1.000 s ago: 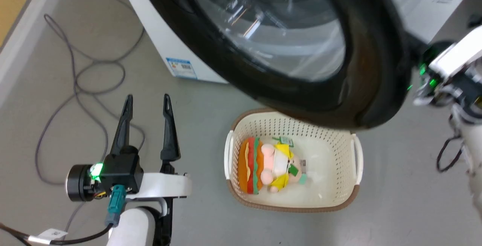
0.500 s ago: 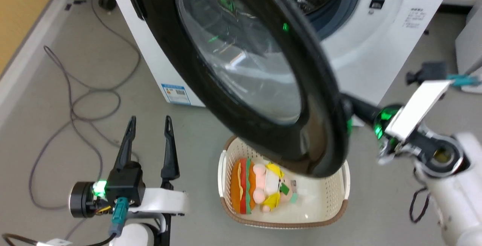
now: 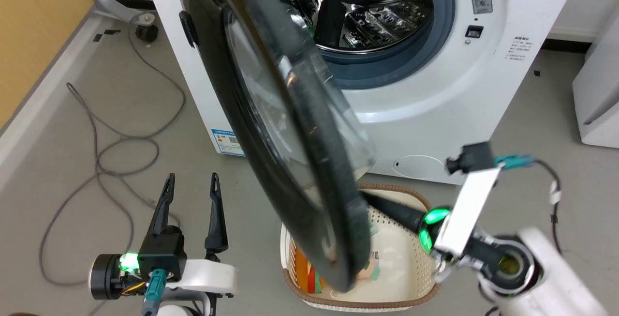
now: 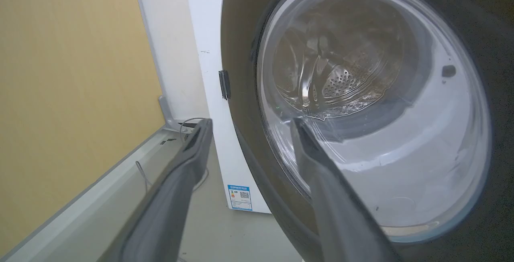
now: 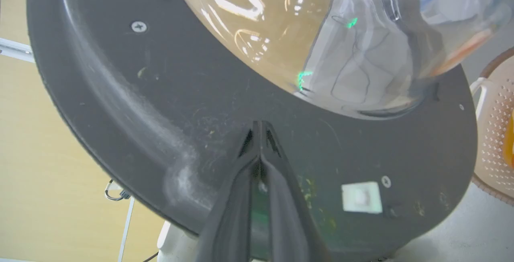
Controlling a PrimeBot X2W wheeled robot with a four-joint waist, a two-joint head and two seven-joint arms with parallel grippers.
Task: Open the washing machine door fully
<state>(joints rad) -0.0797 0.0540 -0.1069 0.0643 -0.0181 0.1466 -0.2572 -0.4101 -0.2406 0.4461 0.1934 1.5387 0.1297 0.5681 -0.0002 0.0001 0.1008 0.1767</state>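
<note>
- Two pincers: my left pincer point(image 3: 191, 176) spread, empty, lower left.
- My right pincer point(image 5: 261, 124) pressed together, tips against washing machine door point(image 3: 271, 127) (dusty inner face).
- Door stands half-open, centre frame, drum point(image 3: 367, 11) exposed.

My left tool point(image 3: 191, 176) has two long, dark, tapering fingers point(image 3: 162, 207) on a black block point(image 3: 162, 248) with a green light point(image 3: 128, 261), a teal plug point(image 3: 154, 284) and a white shell point(image 3: 208, 273). My right tool point(image 5: 261, 125) is the same dark grey; its wrist carries a flat white plate point(image 3: 466, 212), green lamps point(image 3: 430, 219) and a teal-tipped black cable point(image 3: 551, 180).
</note>
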